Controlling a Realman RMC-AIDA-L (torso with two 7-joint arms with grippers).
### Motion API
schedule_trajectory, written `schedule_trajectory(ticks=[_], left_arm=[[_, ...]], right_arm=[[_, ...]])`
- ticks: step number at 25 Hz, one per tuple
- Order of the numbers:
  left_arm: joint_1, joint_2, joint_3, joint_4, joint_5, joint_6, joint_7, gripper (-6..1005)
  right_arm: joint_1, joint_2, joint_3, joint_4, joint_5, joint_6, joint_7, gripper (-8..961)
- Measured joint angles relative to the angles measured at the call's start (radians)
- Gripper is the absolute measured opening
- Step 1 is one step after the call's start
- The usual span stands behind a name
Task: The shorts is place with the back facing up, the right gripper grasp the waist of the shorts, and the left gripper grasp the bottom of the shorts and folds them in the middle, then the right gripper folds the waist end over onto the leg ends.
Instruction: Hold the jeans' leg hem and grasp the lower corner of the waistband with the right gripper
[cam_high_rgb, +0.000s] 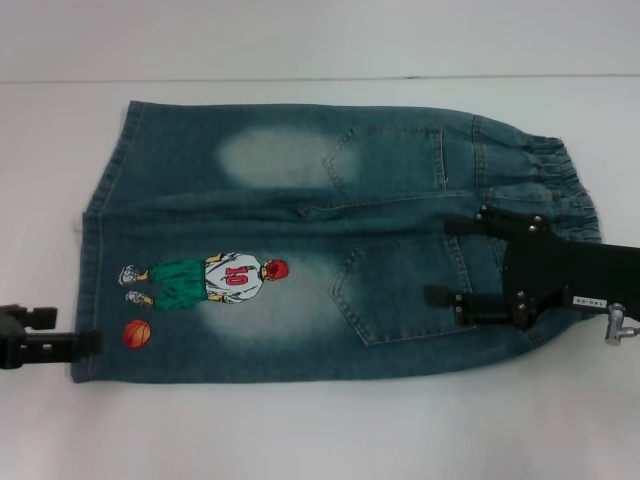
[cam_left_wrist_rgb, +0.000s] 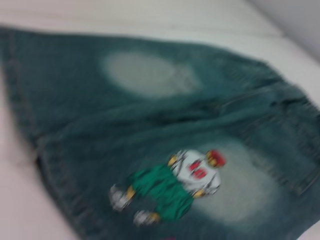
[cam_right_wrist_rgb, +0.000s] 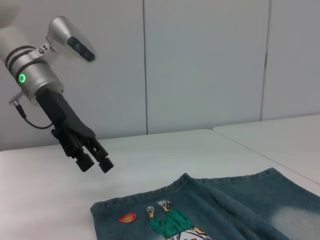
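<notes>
1. Nearest the head camera lies a white table (cam_high_rgb: 320, 430), smooth and matte, with the shorts (cam_high_rgb: 300, 250) spread flat across it, back side up.
2. Denim of a teal-blue wash makes up the cloth, with two pale oval faded patches, two stitched back pockets and an embroidered cartoon basketball player (cam_high_rgb: 205, 280) in green shorts beside an orange ball.
3. The waist of the shorts (cam_high_rgb: 560, 180) – a gathered, ruffled elastic band, narrower than the hems – points toward the robot's right; the bottom of the shorts (cam_high_rgb: 100, 240), straight and stitched, points left.
4. The right gripper (cam_high_rgb: 455, 262) (black, with a small white label) hangs over the waist end, its two fingers spread wide apart above the nearer back pocket; whether they touch the cloth I cannot tell.
5. The left gripper (cam_high_rgb: 95, 343) sits at the near corner of the hem – its fingertips (cam_right_wrist_rgb: 105, 164) stand wide apart and hold nothing, lifted well above the table beside the denim edge.
</notes>
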Motion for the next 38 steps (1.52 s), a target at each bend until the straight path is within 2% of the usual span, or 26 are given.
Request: schedule_trajectory(ticks=[7, 10, 19, 38], left_arm=[[-0.053, 0.005, 0.009, 0.018, 0.142, -0.028, -0.099, 935], [-0.063, 0.005, 0.042, 0.008, 0.181, -0.058, -0.137, 935], [-0.06, 0.004, 0.137, -0.003, 0.203, -0.072, -0.145, 934], [-0.085, -0.002, 0.164, -0.062, 0.27, -0.154, -0.181, 898]], right_arm=[[0.008, -0.003, 0.0, -0.001, -0.003, 0.003, 0.009, 911], [0.009, -0.003, 0.0, -0.002, -0.005, 0.002, 0.009, 911], [0.003, -0.005, 0.0, -0.003, -0.006, -0.002, 0.005, 912], [0.008, -0.004, -0.003, -0.003, -0.006, -0.002, -0.003, 912]])
